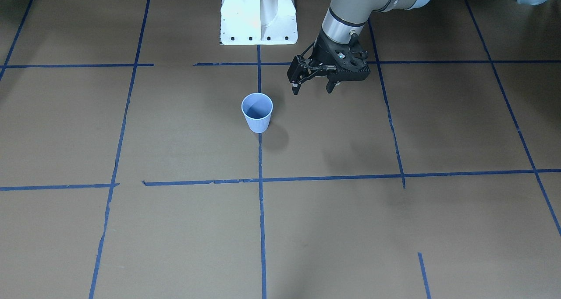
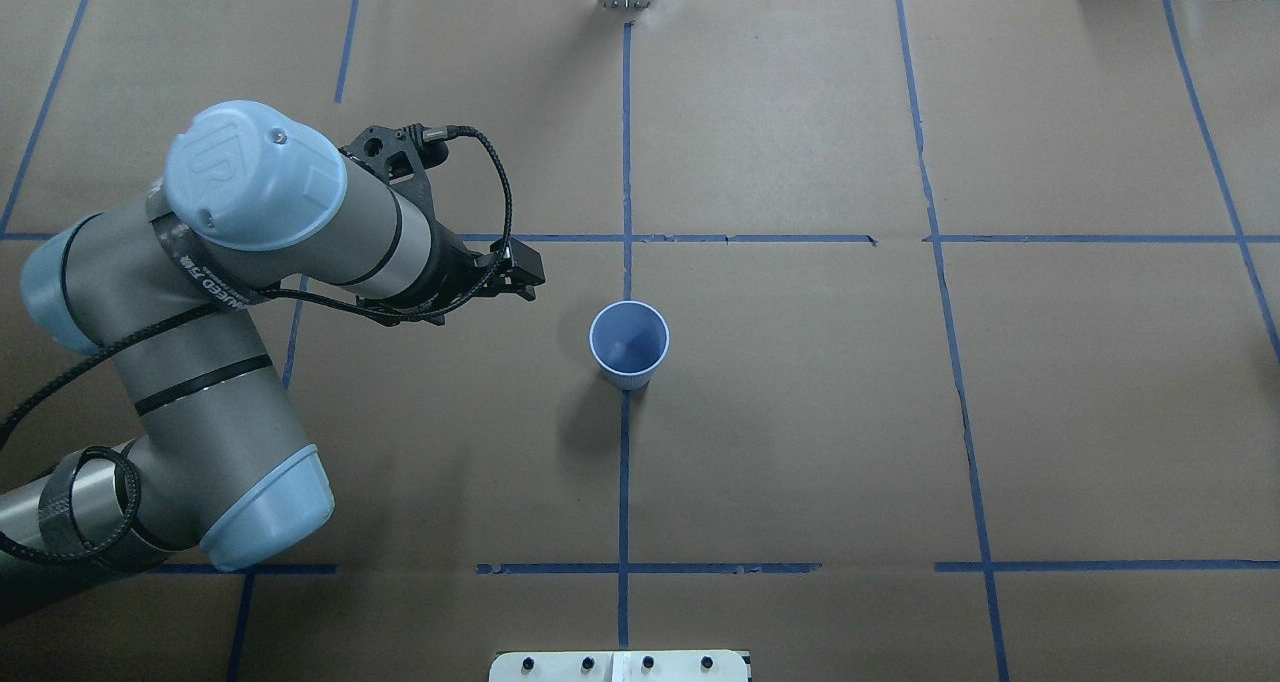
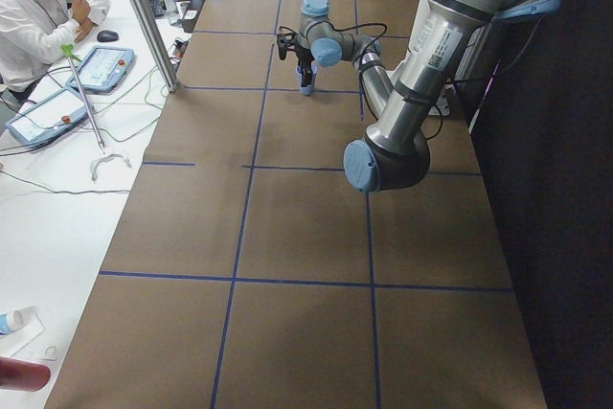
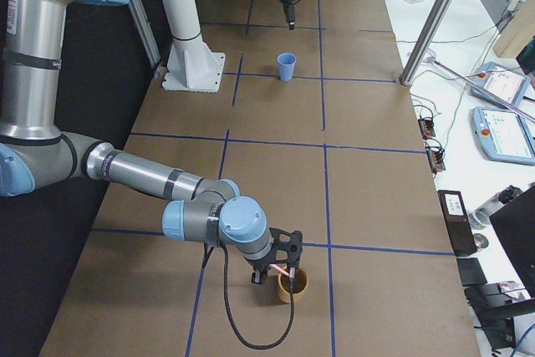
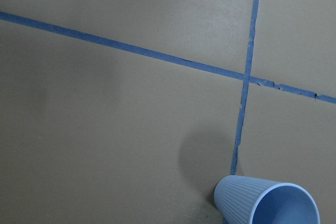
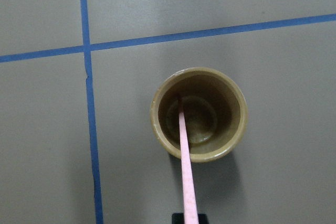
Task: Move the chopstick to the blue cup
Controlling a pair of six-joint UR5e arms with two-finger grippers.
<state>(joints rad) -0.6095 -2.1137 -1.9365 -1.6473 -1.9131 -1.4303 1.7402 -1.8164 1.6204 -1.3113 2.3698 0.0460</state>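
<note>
The blue cup stands upright and empty on a blue tape line at the table's middle; it also shows in the overhead view and in the left wrist view. My left gripper is open and empty, hovering a little to the cup's side, apart from it. The pink chopstick stands tilted in a brown cup, its lower end on the cup's floor. My right gripper hangs right over that brown cup at the table's far right end, shut on the chopstick's upper part.
The white robot base stands behind the blue cup. Blue tape lines divide the brown table into squares. An operator sits at a side desk with tablets and cables.
</note>
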